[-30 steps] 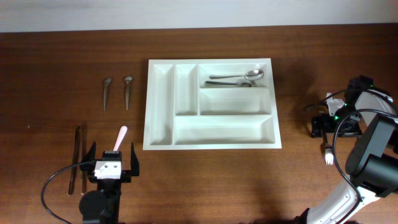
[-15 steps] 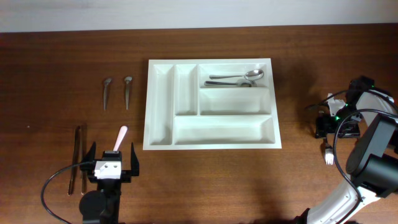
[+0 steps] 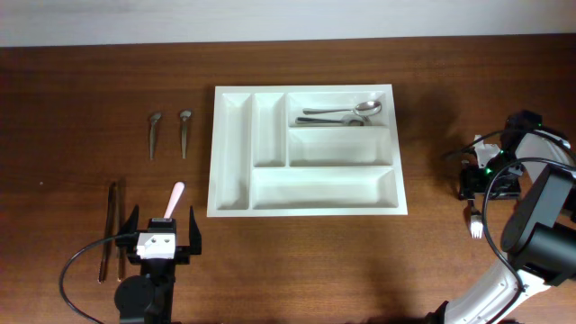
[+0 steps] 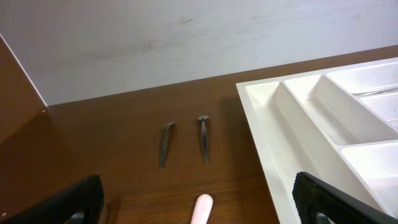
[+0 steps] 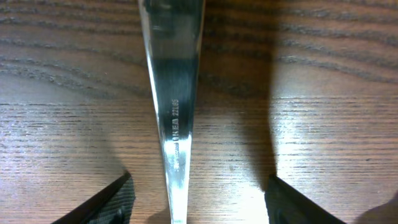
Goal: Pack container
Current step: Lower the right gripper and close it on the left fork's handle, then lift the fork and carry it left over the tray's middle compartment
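right wrist view: the right fingers are closing, one dark tip at each lower corner of the frame. a steel fork lies flat on the wooden bench between them, touched by neither. seen from overhead, this arm sits low near the bench's right edge, and the fork's tined end shows just below it.

the left fingers are spread wide and grasp nothing. the rounded tip of a pink-handled utensil rests on the bench between them. beyond it lie two small spoons, side by side and apart from each other. to the left of this arm, two dark slender pieces lie parallel on the bench; what they are cannot be told.

the container, a white cutlery tray, sits in the middle of the bench, close to the left arm and well apart from the right one. its two narrow upright compartments are on the left and its three long ones are stacked on the right. two larger spoons lie in the top long compartment.

compared with a second ago, the right wrist is in the same place. the fork, the tray, the loose cutlery and the left arm all lie where they did.
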Controlling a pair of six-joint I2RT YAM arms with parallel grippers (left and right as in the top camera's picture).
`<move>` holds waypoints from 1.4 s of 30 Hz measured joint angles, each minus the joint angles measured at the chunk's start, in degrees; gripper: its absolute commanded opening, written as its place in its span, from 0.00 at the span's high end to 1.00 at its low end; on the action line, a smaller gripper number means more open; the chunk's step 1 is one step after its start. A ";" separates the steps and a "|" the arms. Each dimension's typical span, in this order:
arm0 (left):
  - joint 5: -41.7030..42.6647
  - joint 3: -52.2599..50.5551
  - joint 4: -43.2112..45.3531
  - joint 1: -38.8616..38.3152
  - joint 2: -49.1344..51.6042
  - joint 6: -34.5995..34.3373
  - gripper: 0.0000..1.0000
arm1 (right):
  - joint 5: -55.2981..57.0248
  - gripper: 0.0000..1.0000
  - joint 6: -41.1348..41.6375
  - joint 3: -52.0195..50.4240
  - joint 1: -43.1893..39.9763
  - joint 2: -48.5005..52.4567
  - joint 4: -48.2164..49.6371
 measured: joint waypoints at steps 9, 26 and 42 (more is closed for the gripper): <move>0.00 0.00 -0.02 0.00 0.00 0.00 0.01 | -0.28 0.78 -0.02 0.00 -0.02 0.00 0.37; 0.00 0.00 -0.02 0.00 0.00 0.00 0.01 | -0.46 0.96 2.71 0.15 0.02 0.00 0.04; 0.00 0.00 -0.02 0.00 0.00 0.00 0.01 | -0.26 0.96 23.74 21.53 7.13 4.02 -17.20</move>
